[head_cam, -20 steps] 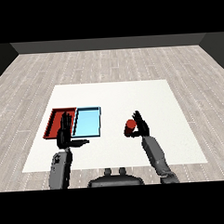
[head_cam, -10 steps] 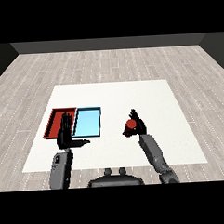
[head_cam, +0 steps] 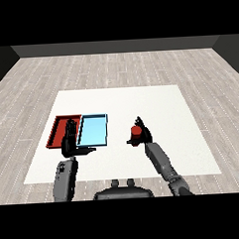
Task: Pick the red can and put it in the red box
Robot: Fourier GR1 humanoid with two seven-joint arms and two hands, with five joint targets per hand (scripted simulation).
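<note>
The right robot hand (head_cam: 142, 134) curls around the red can (head_cam: 136, 132), right of the blue tray (head_cam: 93, 130) over the white desk (head_cam: 155, 102); the left robot hand (head_cam: 71, 140) is released, fingers straight, over the red tray (head_cam: 57, 129).

Light blue tray (head_cam: 94, 131) on white table (head_cam: 155, 102), grey plank floor (head_cam: 114, 69)

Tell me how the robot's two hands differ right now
The right hand is at the red can, fingers and thumb round it, out on the bare white table; the left hand holds nothing. The left hand's fingers are straight and point away from the robot, over the near edge of the red tray, thumb stuck out toward the light blue tray. Both are black, on grey forearms.
</note>
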